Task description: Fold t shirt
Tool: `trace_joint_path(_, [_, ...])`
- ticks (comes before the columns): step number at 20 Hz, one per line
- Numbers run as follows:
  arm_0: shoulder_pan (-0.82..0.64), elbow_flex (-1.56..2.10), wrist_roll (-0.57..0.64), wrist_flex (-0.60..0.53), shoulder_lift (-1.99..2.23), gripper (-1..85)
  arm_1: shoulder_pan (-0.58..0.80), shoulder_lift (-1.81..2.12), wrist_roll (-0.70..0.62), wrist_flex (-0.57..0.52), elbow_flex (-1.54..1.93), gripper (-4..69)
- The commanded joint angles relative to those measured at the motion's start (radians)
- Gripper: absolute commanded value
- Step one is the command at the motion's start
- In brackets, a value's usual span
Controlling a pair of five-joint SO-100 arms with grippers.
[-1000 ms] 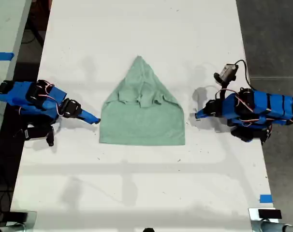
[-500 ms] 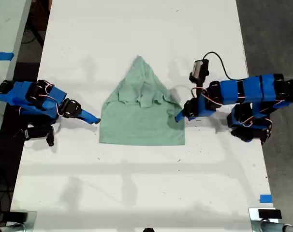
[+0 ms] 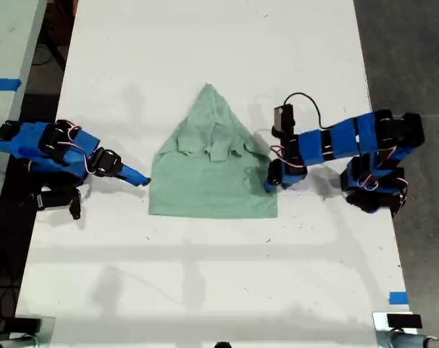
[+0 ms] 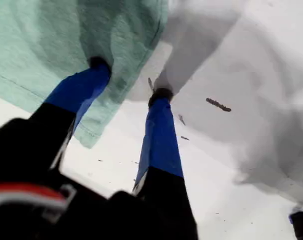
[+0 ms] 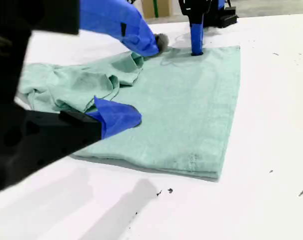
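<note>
1. Straddling the t shirt's side edge, my first claw stands spread: one fingertip presses down on the mint cloth just inside the edge, the other sits on the bare table just outside it. Nothing is pinched yet.
2. From this claw the cloth lies inward, toward the exterior view's left. The shirt's near corner, where side edge meets the straight hem, is just beside the finger on the cloth.
3. Lying flat at mid-table, the shirt has its long axis running from the pointed top, at the exterior view's top, down to the hem. I judge that a grip on this edge would carry it across that axis.
4. At the far side edge, on the exterior view's left, my second claw is also spread and holds nothing. Its tip hovers by the middle of that edge, so each arm has its own nearer side.
</note>
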Motion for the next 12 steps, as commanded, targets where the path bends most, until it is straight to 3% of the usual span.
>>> trace_joint_path(1, [0.014, 0.002, 0.005, 0.0, 0.009, 18.3, 0.021, -0.058, 0.012, -0.026, -0.005, 16.9])
trace_joint_path(5, [0.014, 0.002, 0.005, 0.0, 0.009, 18.3, 0.026, -0.104, 0.003, -0.026, -0.026, 15.5])
trace_joint_path(7, [0.014, 0.002, 0.005, 0.0, 0.009, 18.3, 0.032, -0.112, -0.008, -0.037, -0.011, 1.2])
trace_joint_path(12, [0.014, 0.002, 0.005, 0.0, 0.009, 18.3, 0.041, -0.112, -0.025, -0.078, 0.023, 1.2])
